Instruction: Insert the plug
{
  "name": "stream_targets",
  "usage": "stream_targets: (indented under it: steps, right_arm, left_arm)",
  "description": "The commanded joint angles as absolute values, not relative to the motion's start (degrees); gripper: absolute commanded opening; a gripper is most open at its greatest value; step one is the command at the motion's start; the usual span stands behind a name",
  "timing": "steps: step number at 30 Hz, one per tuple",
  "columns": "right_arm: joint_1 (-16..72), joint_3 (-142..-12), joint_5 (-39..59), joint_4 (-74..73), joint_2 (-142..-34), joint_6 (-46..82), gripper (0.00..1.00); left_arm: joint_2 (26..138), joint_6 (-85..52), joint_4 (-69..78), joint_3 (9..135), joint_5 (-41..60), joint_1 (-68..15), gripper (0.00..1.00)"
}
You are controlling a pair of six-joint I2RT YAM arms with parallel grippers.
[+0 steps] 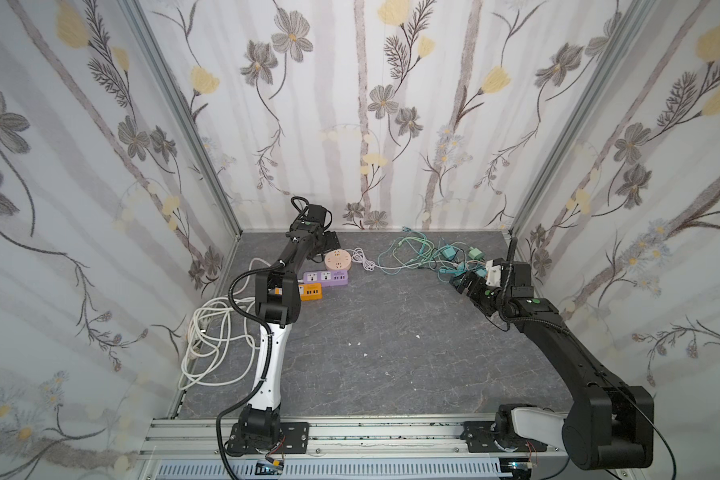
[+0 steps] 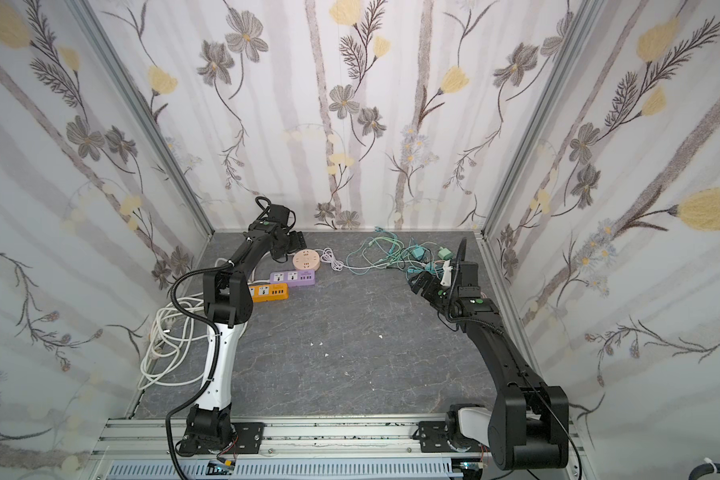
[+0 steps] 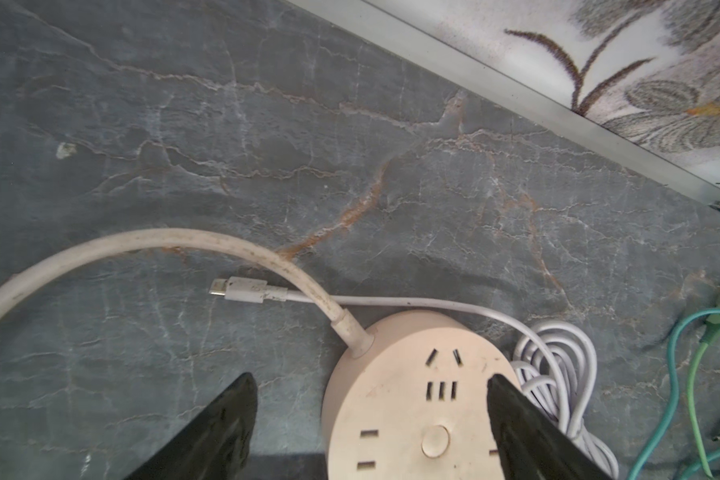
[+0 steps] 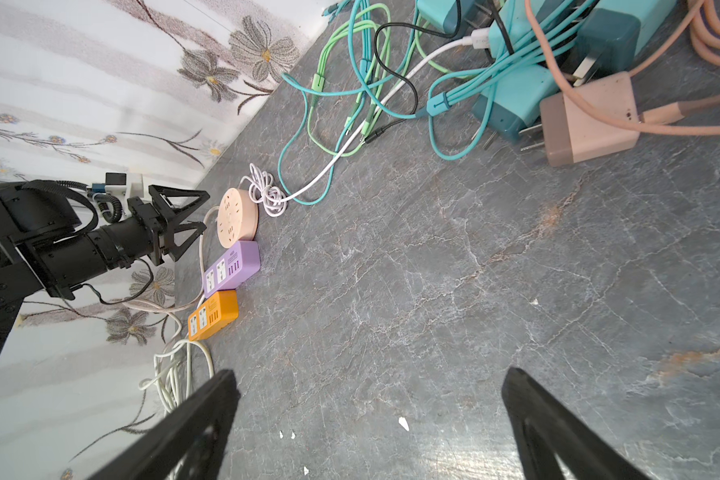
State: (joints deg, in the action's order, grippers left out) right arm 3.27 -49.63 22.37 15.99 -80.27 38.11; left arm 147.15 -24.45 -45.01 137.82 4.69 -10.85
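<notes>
Round socket (image 3: 412,415): pink. Left gripper (image 3: 371,380): hung over socket, jaws stood wide, held nothing. Right gripper (image 4: 371,374): well right of socket, jaws stood wide, held nothing. Pink plug (image 4: 587,124): lay among tangled cables (image 4: 437,104), well right of socket.

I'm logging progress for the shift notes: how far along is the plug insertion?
Done: nothing yet; the round socket hub shows only empty slots. In hand: nothing; the left gripper hangs open over the hub, the right gripper open short of the pink charger and teal chargers. Left: grasp a plug, carry it over, insert it.
</notes>
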Motion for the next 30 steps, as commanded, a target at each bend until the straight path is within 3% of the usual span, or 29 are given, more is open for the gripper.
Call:
stream_targets:
  steps: [1,6,12,19,30]
  right_arm:
    - [3.8,-50.3,22.3,16.7,-80.6,36.9,0.99]
    - [4.8,-51.2,21.7,18.5,-80.9,35.5,0.99]
    - [5.4,-51.7,21.0,19.3,-80.9,34.7,0.99]
    - [5.7,-52.2,20.9,19.8,-81.2,34.5,0.99]
    - [6.0,-52.2,20.9,19.8,-81.5,34.6,0.99]
  left_arm:
    - [149.9,-25.4,-49.6,141.0,4.2,-10.8,0.88]
    - [152.1,-24.9,-50.9,141.6,4.3,-11.2,0.84]
    - [150.4,-21.9,-51.0,136.8,4.8,-12.7,0.61]
    - [142.4,-18.9,-43.5,121.6,4.5,-15.9,0.45]
    - [131.9,-19.6,-35.7,100.4,2.6,-21.4,0.37]
